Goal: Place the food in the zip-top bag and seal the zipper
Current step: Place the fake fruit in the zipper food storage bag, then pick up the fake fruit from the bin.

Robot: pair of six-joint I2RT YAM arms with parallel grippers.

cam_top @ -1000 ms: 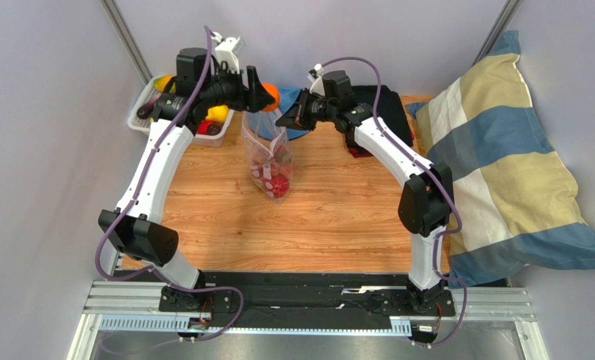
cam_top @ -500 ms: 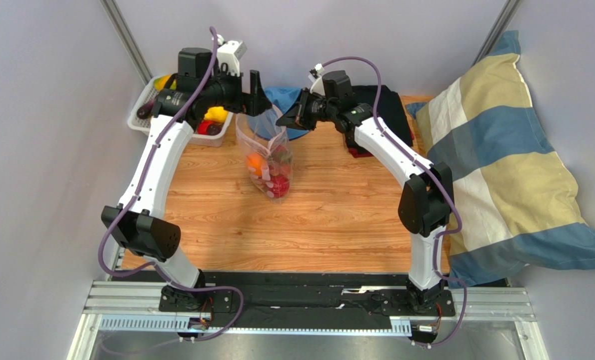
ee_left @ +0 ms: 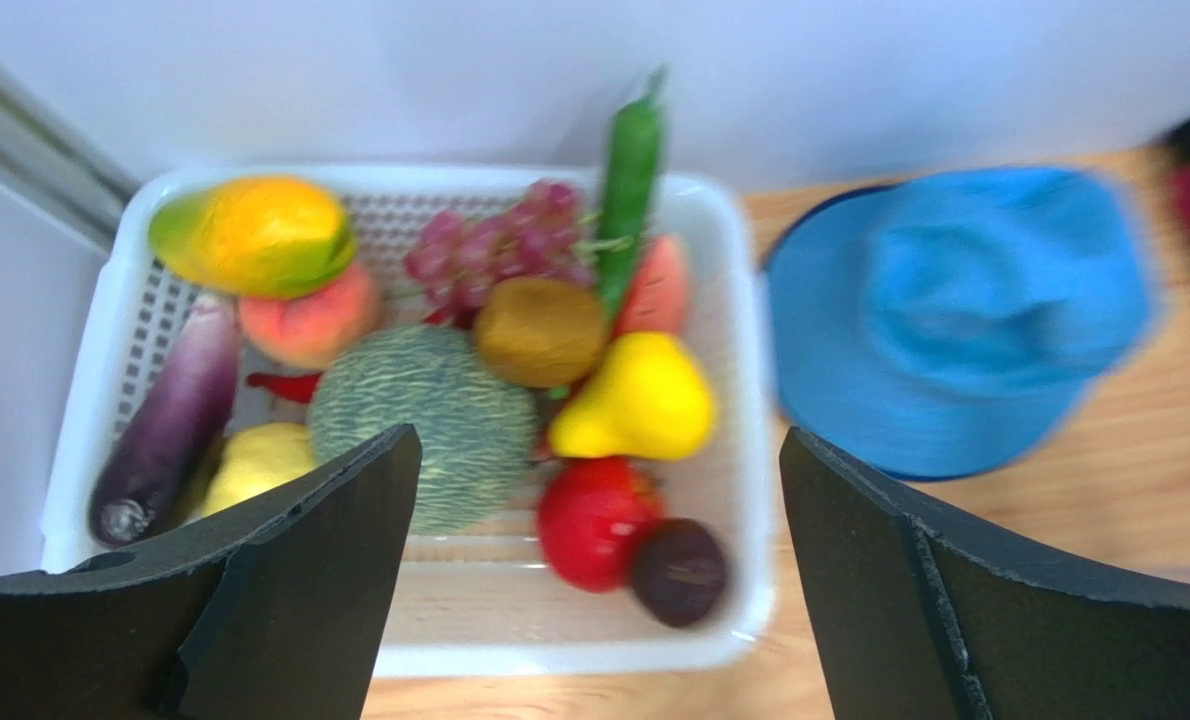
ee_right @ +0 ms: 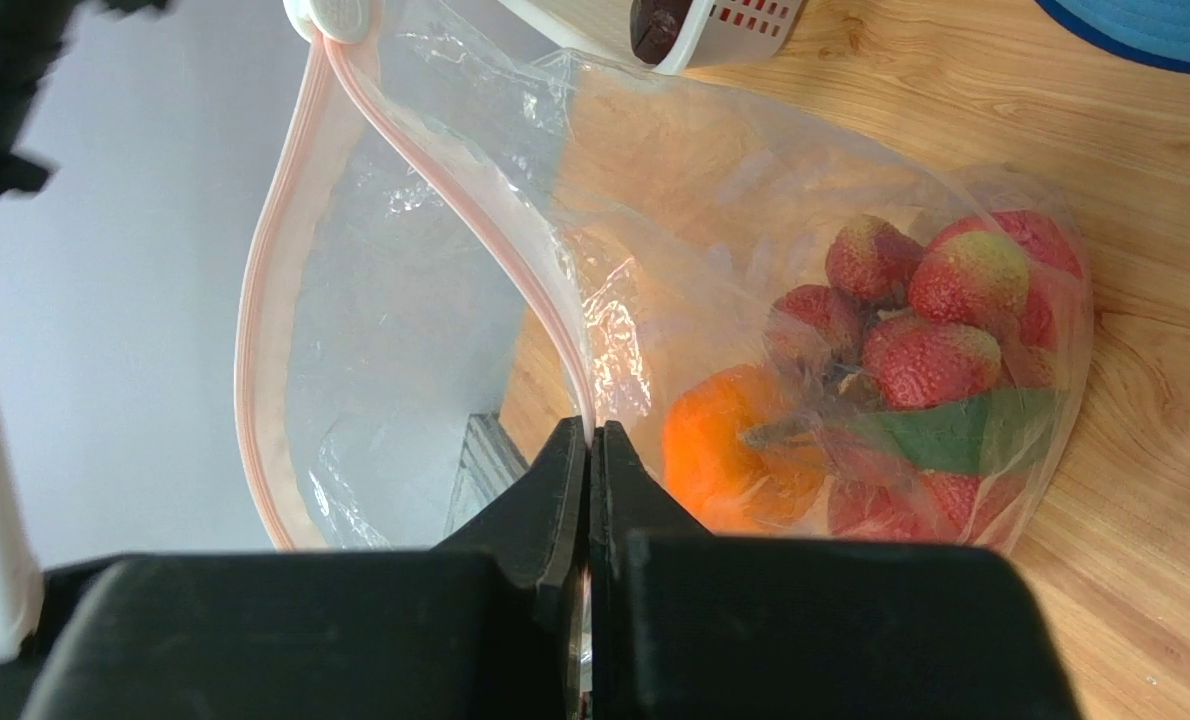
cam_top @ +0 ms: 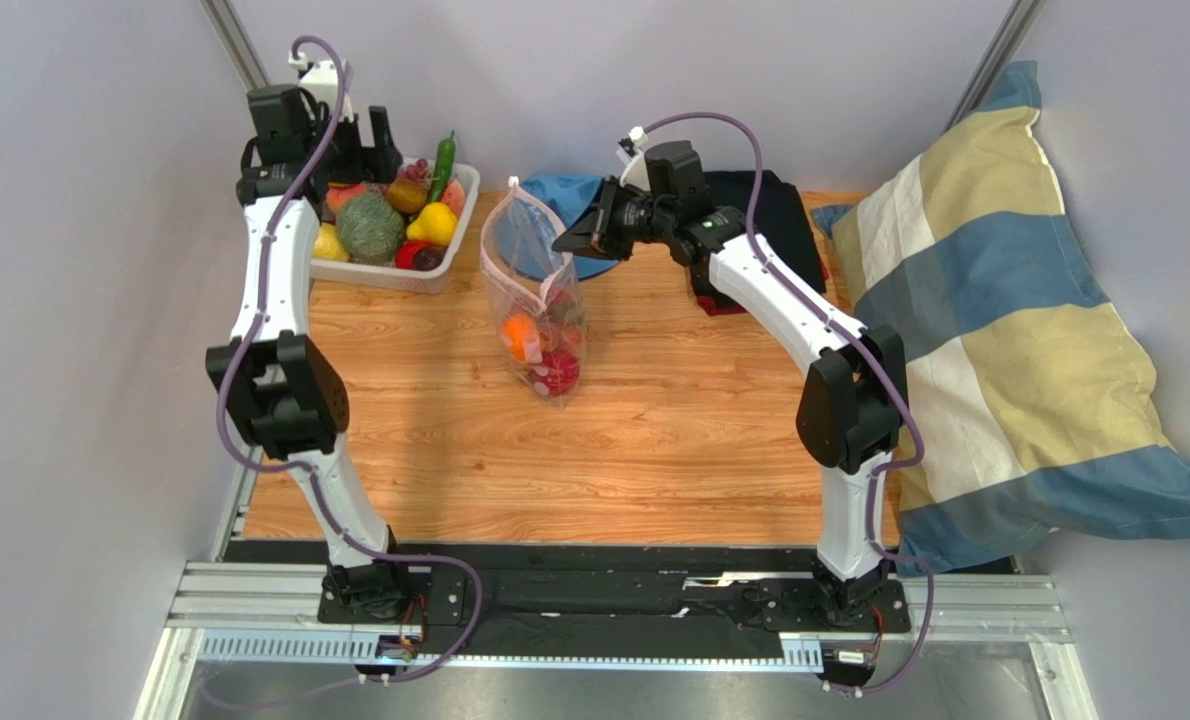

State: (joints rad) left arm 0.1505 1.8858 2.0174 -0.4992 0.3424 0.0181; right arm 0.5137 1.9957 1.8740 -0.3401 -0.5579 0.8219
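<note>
The clear zip-top bag [cam_top: 534, 285] stands open on the table. My right gripper [cam_top: 568, 240] is shut on its rim and holds it up, as the right wrist view [ee_right: 589, 438] shows. The pinkish zipper [ee_right: 406, 143] loops open around the mouth. An orange [ee_right: 729, 450] and red strawberries [ee_right: 932, 353] lie inside. My left gripper [cam_top: 368, 158] is open and empty above the basket; in its own view [ee_left: 598, 465] it is over a red fruit [ee_left: 594, 518], a dark plum [ee_left: 679, 570], a yellow pear [ee_left: 639, 398] and a green broccoli [ee_left: 421, 420].
The white slatted basket [ee_left: 751, 375] at the back left holds several more toy fruits and vegetables. A blue bucket hat [ee_left: 954, 315] lies behind the bag. A black cloth [cam_top: 774, 210] and a striped pillow [cam_top: 1007, 330] are on the right.
My left gripper let go of the orange, which now lies in the bag, then swung left to above the basket. The right gripper has kept its hold on the bag.
</note>
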